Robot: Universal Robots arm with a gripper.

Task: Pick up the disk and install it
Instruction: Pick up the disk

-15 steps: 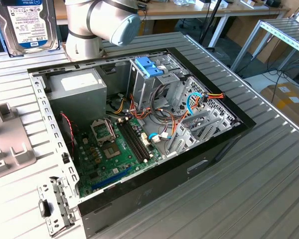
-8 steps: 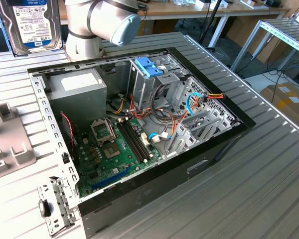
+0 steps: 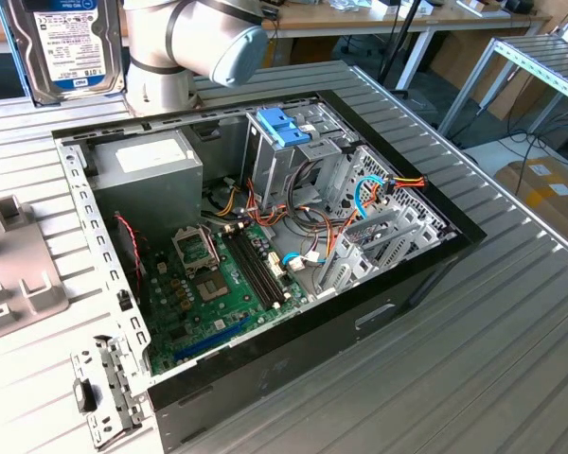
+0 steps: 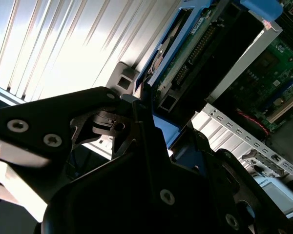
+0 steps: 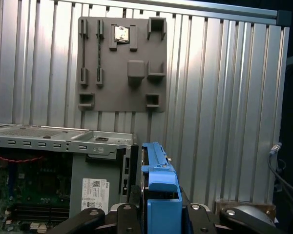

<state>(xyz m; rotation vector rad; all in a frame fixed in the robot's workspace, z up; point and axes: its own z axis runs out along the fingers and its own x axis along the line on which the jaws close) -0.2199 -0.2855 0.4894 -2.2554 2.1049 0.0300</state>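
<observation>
Item: flat grey-metal hard disk in light-blue plastic carrier (image 3: 66,47) | Holder: black gripper (image 5: 161,217), jaws clamped on it | Position: raised near open black computer case (image 3: 293,369)

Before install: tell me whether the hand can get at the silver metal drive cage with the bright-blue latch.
Probably yes: the black computer case lies open and nothing covers the silver drive cage, though the hand is shut on the grey metal disk.

In the exterior view the disk (image 3: 64,47) is cut off by the picture's upper edge, and in the first wrist view its near end is hidden between the black links of the gripper (image 5: 160,214), themselves cut by the edge.
</observation>
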